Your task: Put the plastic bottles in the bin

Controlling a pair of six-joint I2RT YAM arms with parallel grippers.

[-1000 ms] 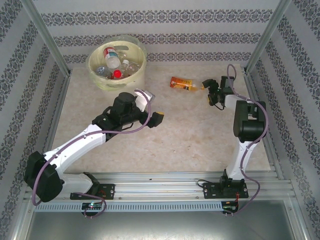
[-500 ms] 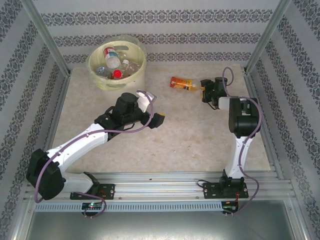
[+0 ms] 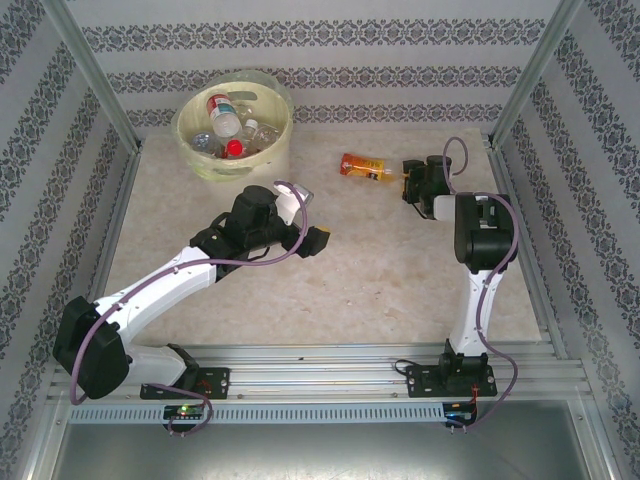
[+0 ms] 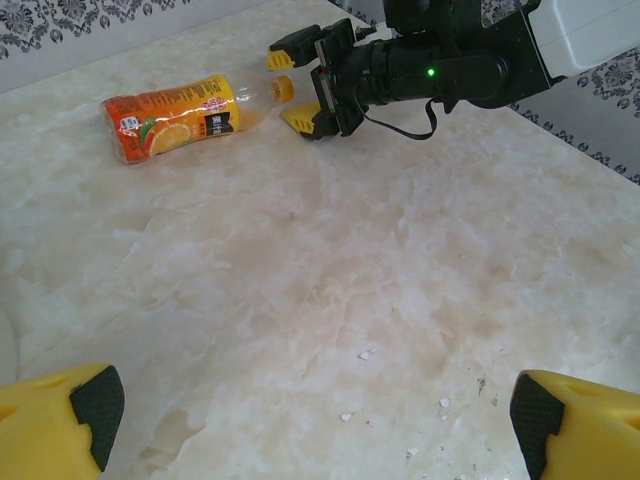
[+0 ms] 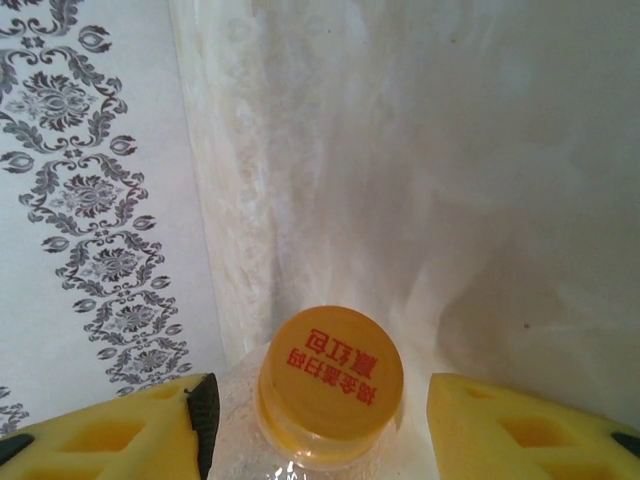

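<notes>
One plastic bottle (image 3: 364, 166) with an orange label lies on its side at the back of the table, cap pointing right. My right gripper (image 3: 405, 181) is open at that cap end. In the right wrist view the orange cap (image 5: 330, 374) sits between the yellow fingers (image 5: 120, 432) with a gap on each side. The left wrist view shows the same bottle (image 4: 175, 105) and the right gripper (image 4: 288, 90) straddling its cap. My left gripper (image 3: 318, 238) hangs open over the table's middle, holding nothing. The pale-yellow bin (image 3: 272, 158) at back left holds several bottles (image 3: 225, 122).
Patterned walls and metal posts (image 3: 95, 75) close in the table on three sides. The bin's clear liner (image 3: 262, 82) rises above its rim. Small white flecks (image 4: 365, 353) lie on the marble top below my left gripper.
My right gripper has slid left, from beside the bottle to around its cap. The left arm has barely shifted.
</notes>
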